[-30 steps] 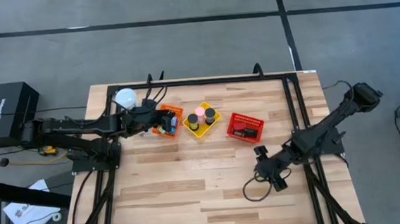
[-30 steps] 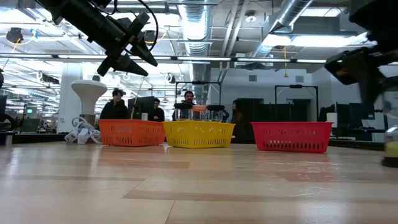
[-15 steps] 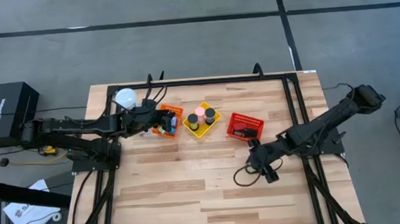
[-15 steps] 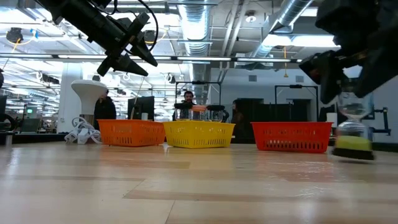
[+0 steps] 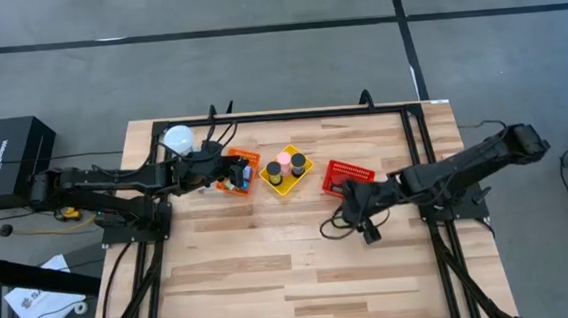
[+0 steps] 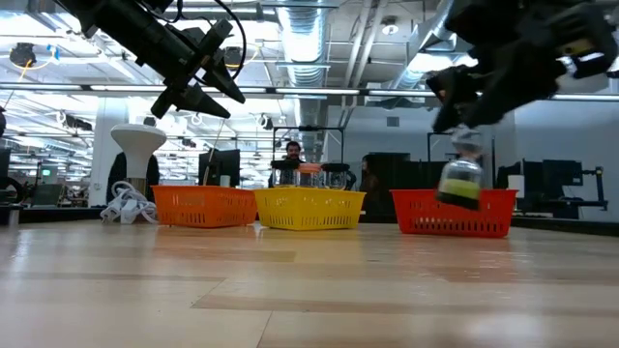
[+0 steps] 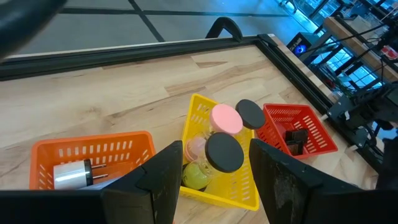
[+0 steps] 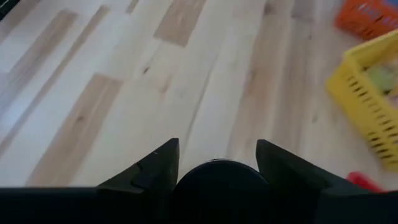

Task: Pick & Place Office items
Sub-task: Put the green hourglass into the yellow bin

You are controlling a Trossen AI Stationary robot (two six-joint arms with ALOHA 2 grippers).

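From above, the right tool (image 5: pixel 353 212) hung over the counter (image 5: pixel 272 270) just in front of the red basket (image 5: pixel 349 179), a dark cable looping below it. The left tool (image 5: pixel 227 171) waited over the orange basket (image 5: pixel 240 172), the yellow basket (image 5: pixel 283 174) between the two, its lidded jars standing inside.

At counter height, the right tool (image 6: pixel 462 114) was up off the surface, clenched on a clear jar (image 6: pixel 459 182) with yellow-green contents and a black lid, dangling in front of the red basket (image 6: pixel 453 213). The left tool (image 6: pixel 215 92) sat high over the orange basket (image 6: pixel 203 206).

The left wrist camera showed its fingers (image 7: pixel 163 180) parted and empty over the orange basket, a pink lid (image 7: pixel 226 119) and two black lids on the jars inside the yellow basket beyond.

The right wrist camera showed the black lid (image 8: pixel 216 171) wedged between its fingers (image 8: pixel 158 168), yellow basket (image 8: pixel 367 93) ahead.

My read: this jar belonged with its mates in yellow. Keep it high enough to clear the rim, centre it over a free gap, lower it upright, then release.
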